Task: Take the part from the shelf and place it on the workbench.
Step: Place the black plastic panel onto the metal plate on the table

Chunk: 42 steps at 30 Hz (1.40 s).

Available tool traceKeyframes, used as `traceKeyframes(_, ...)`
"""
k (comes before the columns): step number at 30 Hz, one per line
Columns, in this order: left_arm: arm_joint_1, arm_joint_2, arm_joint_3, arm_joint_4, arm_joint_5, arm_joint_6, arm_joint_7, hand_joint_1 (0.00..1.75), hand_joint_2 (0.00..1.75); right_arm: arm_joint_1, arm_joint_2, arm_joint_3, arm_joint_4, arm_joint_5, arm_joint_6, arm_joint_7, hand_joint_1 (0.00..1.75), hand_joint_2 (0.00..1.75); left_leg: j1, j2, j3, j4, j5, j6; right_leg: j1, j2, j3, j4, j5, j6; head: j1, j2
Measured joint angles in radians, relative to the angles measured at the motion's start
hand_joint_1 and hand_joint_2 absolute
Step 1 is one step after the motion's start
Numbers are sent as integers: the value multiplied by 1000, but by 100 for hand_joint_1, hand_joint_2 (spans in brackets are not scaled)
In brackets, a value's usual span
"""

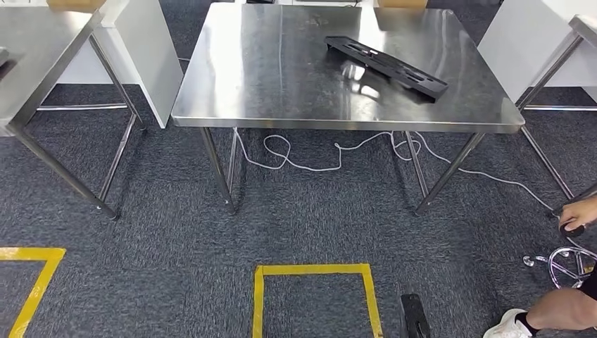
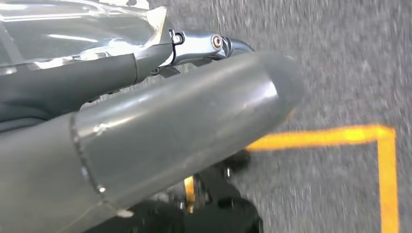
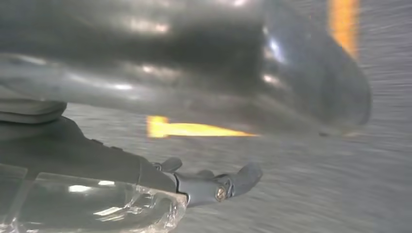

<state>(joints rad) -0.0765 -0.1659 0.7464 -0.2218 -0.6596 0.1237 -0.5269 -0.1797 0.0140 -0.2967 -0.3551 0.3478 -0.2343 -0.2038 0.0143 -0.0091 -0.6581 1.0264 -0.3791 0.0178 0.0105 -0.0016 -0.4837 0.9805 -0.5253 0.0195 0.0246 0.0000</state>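
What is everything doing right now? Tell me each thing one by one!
black part: lying flat on the workbench, nothing touching it.
workbench: standing, shiny top.
white cord: loose and looped on the carpet under the workbench.
left hand: hanging over the carpet, holding nothing.
right hand: hanging over the carpet, holding nothing.

Bare steel across the near and left workbench (image 1: 281,77), long black part (image 1: 386,65) lying at the back right, nothing beside it.

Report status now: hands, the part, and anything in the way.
Left hand and right hand empty, hanging over carpet. Black part lies on steel table. White cable on floor; person's hand near.
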Motion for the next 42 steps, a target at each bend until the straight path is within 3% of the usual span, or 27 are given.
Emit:
traceKeyframes(2,3,-2,2,0,-9,-5,-12,0,0,13,-2,0,30,-4,1,41,0,0,2,2,-7,8,-25,-11,-9,-4,0,-21,26,-27,-1,0)
traceKeyframes(3,4,-1,2,0,-13,-8,-17,0,0,21,-1,-1,42,-7,2,54,0,0,3,3,-15,34,-63,-14,-16,-6,-2,-29,40,-41,-2,0)
traceKeyframes(5,6,-1,2,0,-20,-13,-26,0,0,40,-1,-5,65,-15,3,85,0,0,6,5,-37,138,-160,-23,-12,-10,-20,-31,59,-53,-6,0)
traceKeyframes(6,6,-1,2,1,-24,-14,-29,0,0,51,-1,-8,76,-19,4,99,0,0,7,5,-44,192,-189,-29,-9,-11,-33,-28,67,-54,-6,0)
traceKeyframes(7,6,-1,1,1,-27,-16,-31,0,0,62,-1,-12,86,-23,4,112,0,0,8,5,-40,225,-195,-33,-7,-13,-46,-24,74,-51,-6,0)
traceKeyframes(8,6,-1,1,1,-29,-16,-32,0,0,70,-1,-15,93,-25,4,120,0,0,9,6,-21,224,-182,-36,-6,-14,-60,-17,80,-49,-6,0)
traceKeyframes(9,6,-1,1,1,-31,-16,-34,0,0,77,-1,-19,100,-26,4,128,0,0,9,6,17,187,-158,-35,-6,-14,-74,-9,85,-47,-7,0)
traceKeyframes(11,4,0,1,1,-33,-16,-37,0,0,87,1,-23,110,-27,4,139,0,0,6,6,111,59,-140,-23,-5,-14,-98,9,91,-40,-7,0)
traceKeyframes(13,1,1,1,1,-33,-16,-40,0,0,90,2,-26,117,-27,4,145,0,0,-1,7,159,-18,-147,-7,-4,-15,-108,18,100,-27,-8,0)
traceKeyframes(16,1,0,1,1,-33,-15,-41,0,0,93,0,-29,125,-26,4,149,0,0,-2,11,151,-38,-123,15,-1,-14,-116,17,113,-6,-11,0)
traceKeyframes(17,1,-1,1,2,-33,-15,-42,0,0,94,0,-29,127,-25,4,152,0,0,2,13,144,-48,-109,24,0,-11,-126,29,99,-6,-10,0)
traceKeyframes(18,0,-2,1,2,-33,-15,-43,0,0,95,-1,-30,129,-23,4,154,0,0,7,15,134,-58,-93,29,0,-8,-141,60,69,-9,-8,0)
traceKeyframes(20,-1,-3,1,3,-33,-15,-47,0,0,96,-1,-30,133,-14,4,163,0,0,14,17,107,-64,-67,30,-11,-2,-182,176,-21,-15,-3,0)
traceKeyframes(21,-1,-3,1,3,-34,-14,-48,0,0,97,-1,-30,134,-7,4,167,0,0,18,18,91,-64,-56,25,-18,-1,-197,243,-53,-9,-1,0)
traceKeyframes(22,0,-3,1,3,-34,-13,-50,0,0,98,-2,-30,135,1,4,172,0,0,22,19,75,-64,-46,18,-26,0,-201,292,-61,5,-1,0)
traceKeyframes(23,1,-4,1,4,-36,-11,-52,0,0,100,-2,-29,136,10,3,176,0,0,27,20,61,-63,-36,10,-35,0,-191,314,-47,26,-1,0)
traceKeyframes(25,2,-4,1,7,-41,-8,-57,0,0,104,-1,-27,137,33,-1,188,0,0,40,22,38,-59,-17,-9,-55,-1,-117,250,6,69,0,0)
traceKeyframes(26,3,-4,1,7,-45,-7,-59,0,0,105,2,-23,138,48,-4,196,0,0,43,23,27,-53,-10,-20,-64,0,-56,173,16,83,3,0)
traceKeyframes(27,3,-4,1,8,-48,-8,-61,0,0,106,3,-19,139,63,-8,205,0,0,44,22,19,-45,-4,-31,-65,4,-1,92,6,86,7,0)
traceKeyframes(29,3,-5,0,8,-53,-8,-63,0,0,107,8,-6,142,88,-17,223,0,0,41,21,7,-33,11,-46,-61,11,57,-7,-33,73,13,0)
traceKeyframes(31,3,-7,-1,9,-55,-10,-62,0,0,114,12,4,146,104,-23,240,0,0,46,22,4,-33,22,-52,-63,12,52,-11,-45,51,2,0)
traceKeyframes(32,4,-7,-1,10,-55,-10,-60,0,0,118,14,8,148,109,-26,247,0,0,49,23,-1,-24,12,-51,-63,10,50,-8,-42,42,-5,0)
traceKeyframes(34,4,-8,-1,10,-56,-11,-55,0,0,123,19,16,151,119,-31,257,0,0,48,23,-34,58,-57,-45,-58,5,43,-6,-32,18,-14,0)
traceKeyframes(36,4,-8,-1,10,-54,-11,-50,0,0,123,23,27,153,132,-34,263,0,0,36,18,-91,212,-148,-34,-43,5,29,-5,-22,-2,-18,0)
traceKeyframes(38,4,-8,-1,10,-53,-11,-48,0,0,124,26,37,154,142,-34,268,0,0,25,15,-109,298,-177,-19,-27,12,18,-5,-15,-15,-19,0)
traceKeyframes(40,4,-8,-1,10,-52,-10,-48,0,0,126,28,44,156,147,-33,273,0,0,13,4,-48,230,-138,5,-15,25,18,-4,-12,-19,-20,0)
traceKeyframes(42,6,-6,-1,11,-52,-10,-48,0,0,126,32,51,157,150,-33,275,0,0,3,-36,43,96,-98,36,-8,40,17,-3,-10,-18,-16,0)
